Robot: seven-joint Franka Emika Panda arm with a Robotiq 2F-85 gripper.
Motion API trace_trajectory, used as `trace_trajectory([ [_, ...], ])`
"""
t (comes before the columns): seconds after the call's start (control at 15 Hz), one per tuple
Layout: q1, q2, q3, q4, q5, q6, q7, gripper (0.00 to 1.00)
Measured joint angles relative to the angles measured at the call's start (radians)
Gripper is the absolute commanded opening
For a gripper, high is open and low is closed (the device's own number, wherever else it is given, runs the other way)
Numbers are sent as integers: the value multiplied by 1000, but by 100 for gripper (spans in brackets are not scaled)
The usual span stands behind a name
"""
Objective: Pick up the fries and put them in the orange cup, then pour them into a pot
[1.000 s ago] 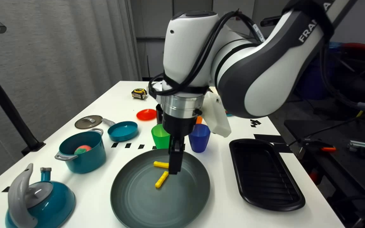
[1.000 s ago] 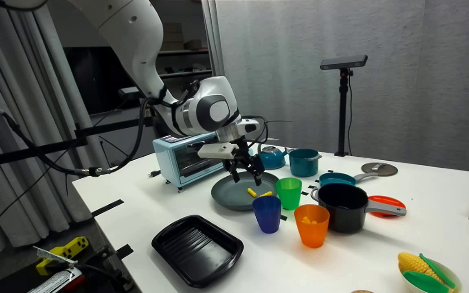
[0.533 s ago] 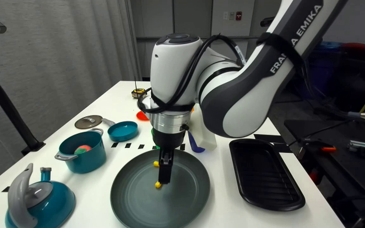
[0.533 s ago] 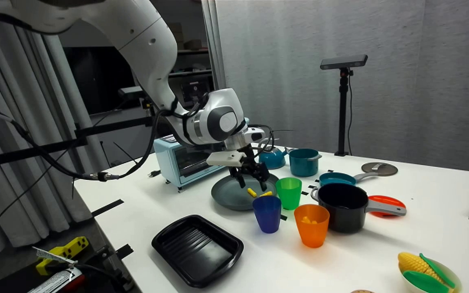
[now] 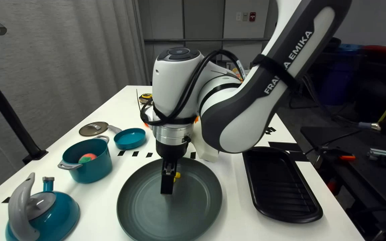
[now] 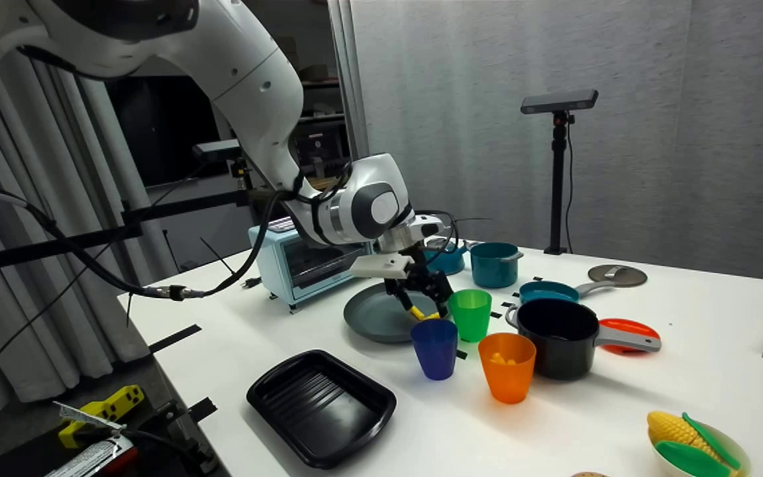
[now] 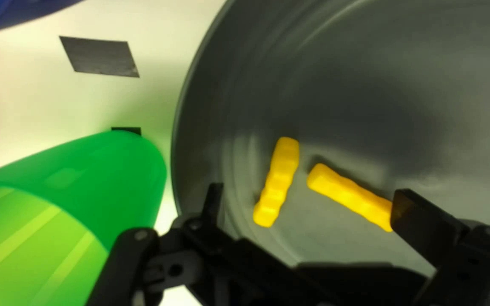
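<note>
Two yellow fries lie on the large grey pan, close to its rim. My gripper stands open low over them, its fingertips spread to either side. One finger hides an end of the right-hand fry; whether it touches cannot be told. In an exterior view the orange cup stands upright with yellow pieces inside. Beside it is a black pot with a grey handle. A teal pot holding a red and green toy also stands on the table.
The green cup stands right beside the pan's rim and my gripper. A blue cup is close by. Around the pan are a black baking tray, a teal kettle and a light blue toaster oven.
My open gripper has come down toward the pan and shifted across, bringing its fingers to both sides of the fries. The cups have stayed in place, but one fry has shifted nearer the other.
</note>
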Motion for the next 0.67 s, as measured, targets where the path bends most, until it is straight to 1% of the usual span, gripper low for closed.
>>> trace_trajectory([
  [0.33, 0, 22, -1, 30, 0, 0, 0, 100],
  [0.67, 1, 11, 3, 40, 2, 0, 0, 100],
])
